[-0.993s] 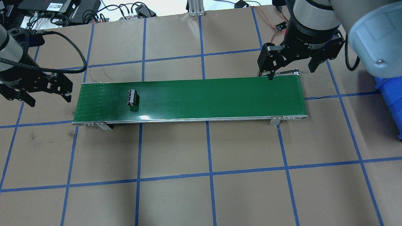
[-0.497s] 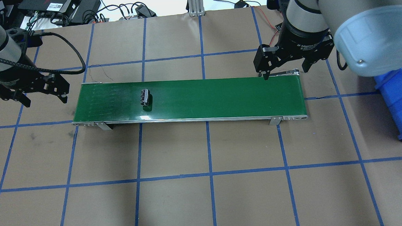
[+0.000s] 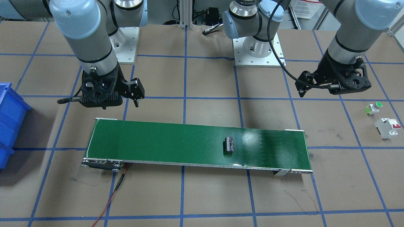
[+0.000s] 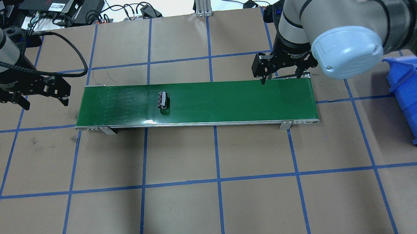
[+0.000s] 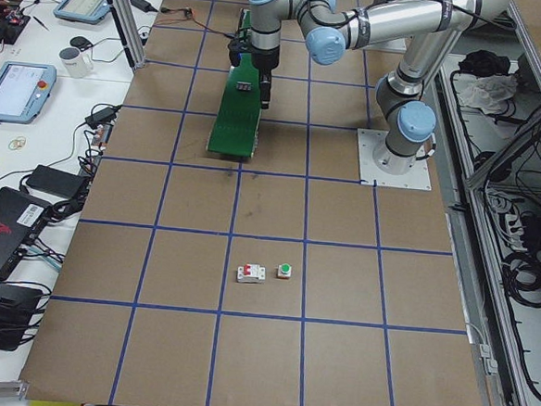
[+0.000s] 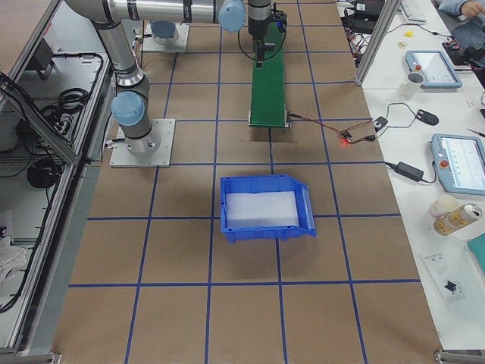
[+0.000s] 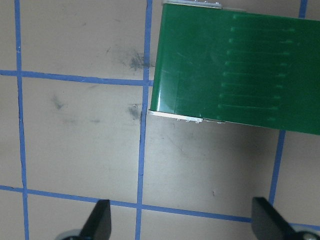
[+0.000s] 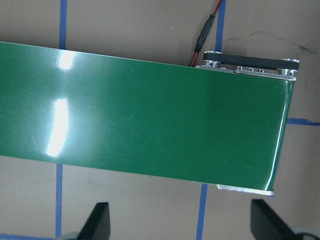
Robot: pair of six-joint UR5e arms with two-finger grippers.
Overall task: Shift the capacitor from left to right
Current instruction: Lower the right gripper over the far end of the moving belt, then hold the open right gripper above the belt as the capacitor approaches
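The capacitor (image 4: 163, 99), a stubby dark cylinder with pale stripes, lies on its side on the green conveyor belt (image 4: 229, 101), left of the belt's middle. It also shows in the front view (image 3: 229, 144). My left gripper (image 4: 43, 100) is open and empty, hovering off the belt's left end; its wrist view (image 7: 182, 220) shows bare table and the belt end. My right gripper (image 4: 281, 78) is open and empty over the belt's far edge near its right end; its wrist view (image 8: 180, 220) shows bare belt. Neither gripper touches the capacitor.
A blue bin (image 4: 412, 95) stands on the table right of the belt. A white breaker with a red switch (image 3: 387, 127) and a green-capped button (image 3: 374, 108) lie on the table beyond the belt's left end. A red wire (image 3: 110, 198) runs from the belt's right end.
The capacitor has travelled rightward along the belt. My right arm has swung a little to the left along the belt's far edge. My left gripper has drifted slightly left.
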